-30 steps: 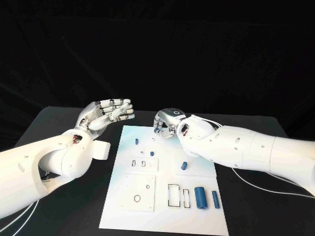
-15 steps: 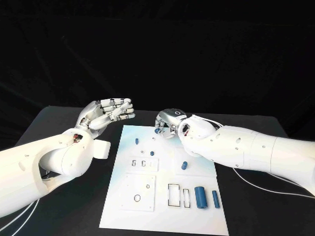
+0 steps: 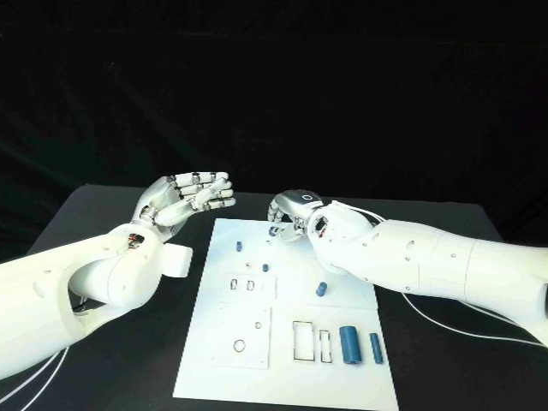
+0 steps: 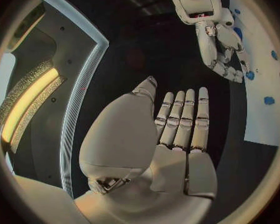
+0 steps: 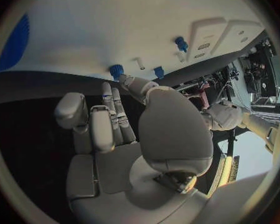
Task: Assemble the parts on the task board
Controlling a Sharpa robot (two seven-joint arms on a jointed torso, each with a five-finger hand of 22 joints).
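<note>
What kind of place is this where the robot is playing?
Probably a robot test lab or workshop. A white task board with small blue parts lies on a black table, black backdrop behind, and the right hand is reaching onto the board.

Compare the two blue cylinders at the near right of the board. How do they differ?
The thick blue cylinder is wider and a little longer than the thin blue cylinder. The thick one lies beside the board's rectangular slots; the thin one lies nearer the right edge of the task board. Both are blue, lie flat side by side, pointing the same way, and neither hand touches them.
</note>
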